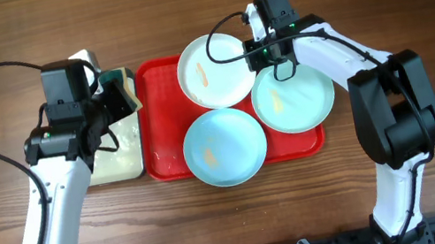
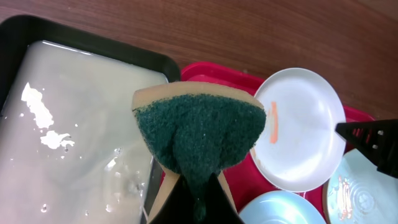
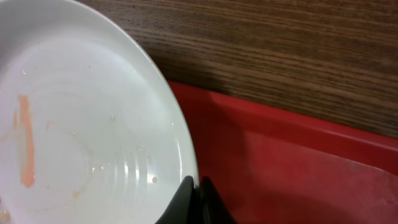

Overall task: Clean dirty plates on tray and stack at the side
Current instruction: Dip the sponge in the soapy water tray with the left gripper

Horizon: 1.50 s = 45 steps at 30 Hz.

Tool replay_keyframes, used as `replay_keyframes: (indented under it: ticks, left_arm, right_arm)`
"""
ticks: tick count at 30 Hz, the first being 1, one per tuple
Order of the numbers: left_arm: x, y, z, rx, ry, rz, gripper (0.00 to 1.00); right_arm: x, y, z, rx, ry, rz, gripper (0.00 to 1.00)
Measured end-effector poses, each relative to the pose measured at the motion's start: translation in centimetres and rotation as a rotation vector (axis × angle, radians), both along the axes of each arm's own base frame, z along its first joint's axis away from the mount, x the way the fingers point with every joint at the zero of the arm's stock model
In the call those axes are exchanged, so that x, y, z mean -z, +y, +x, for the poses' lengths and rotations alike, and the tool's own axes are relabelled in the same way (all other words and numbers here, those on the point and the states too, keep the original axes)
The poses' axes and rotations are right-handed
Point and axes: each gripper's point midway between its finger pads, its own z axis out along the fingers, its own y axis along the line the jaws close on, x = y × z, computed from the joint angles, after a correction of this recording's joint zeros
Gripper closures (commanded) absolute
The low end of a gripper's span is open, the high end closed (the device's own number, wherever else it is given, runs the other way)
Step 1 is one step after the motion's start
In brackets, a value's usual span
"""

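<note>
The red tray (image 1: 156, 106) holds three plates. The white plate (image 1: 213, 69) with an orange smear sits at its far edge, and my right gripper (image 3: 198, 186) is shut on the plate's right rim (image 3: 186, 149). One pale aqua plate (image 1: 224, 146) lies at the tray's near edge, another (image 1: 292, 98) at its right end. My left gripper (image 2: 198, 186) is shut on a green and tan sponge (image 2: 199, 134). It hovers over the border between the tray's left end and the cream-filled tray.
A black-rimmed tray (image 2: 18, 37) with milky liquid stands just left of the red tray (image 2: 205, 73). Bare wood table surrounds both. The right arm reaches in from the right over the right-hand aqua plate.
</note>
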Motion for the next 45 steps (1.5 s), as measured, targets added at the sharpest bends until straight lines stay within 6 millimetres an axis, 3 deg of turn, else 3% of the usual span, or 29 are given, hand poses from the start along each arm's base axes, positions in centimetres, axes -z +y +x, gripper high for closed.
replay_keyframes:
  ticks: [16,26,34,45]
  left_arm:
    - [1.6,-0.6,0.4,0.014,0.038,0.002,0.96]
    - [1.9,1.6,0.5,-0.064,0.044,0.104,0.96]
    - [2.5,1.9,0.2,-0.076,0.059,0.122,0.96]
    - [7.1,2.1,0.3,-0.072,0.189,0.144,0.96]
  right_arm:
    - [0.0,0.6,-0.4,0.002,0.026,0.041,0.96]
    - [0.0,0.6,-0.5,0.000,0.029,0.044,0.96]
    - [0.0,0.6,-0.5,0.000,0.029,0.044,0.96]
    - [0.0,0.7,-0.5,0.000,0.029,0.044,0.96]
